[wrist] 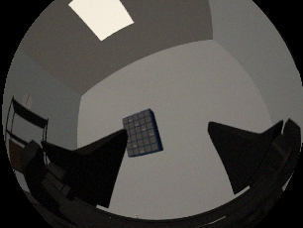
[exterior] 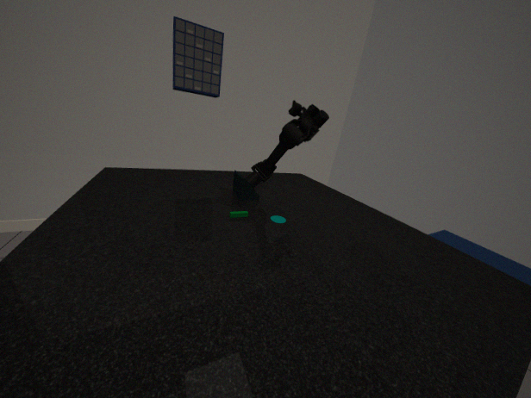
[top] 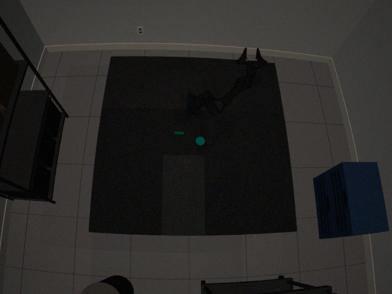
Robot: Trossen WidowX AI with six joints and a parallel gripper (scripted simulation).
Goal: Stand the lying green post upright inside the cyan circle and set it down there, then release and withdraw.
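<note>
The green post (top: 179, 133) (exterior: 239, 214) lies on its side on the dark table, left of the cyan circle in the top and exterior views. The cyan circle (top: 200, 140) (exterior: 277, 219) is flat on the table with nothing on it. My gripper (top: 251, 49) (wrist: 168, 130) is open and empty, its two dark fingers wide apart. It is raised high, beyond the arm's base and far from the post and circle, and points towards the wall. The wrist view shows neither post nor circle.
The arm's base (top: 193, 103) (exterior: 244, 185) stands on the dark table (top: 133, 191) (exterior: 302, 280), behind the post and circle. A lighter grey rectangle (top: 183, 194) marks the table's near part. A blue cabinet (top: 366, 197) stands off to the right, and a dark shelf (top: 23, 137) to the left. A gridded wall panel (exterior: 198, 57) (wrist: 143, 134) hangs on the wall.
</note>
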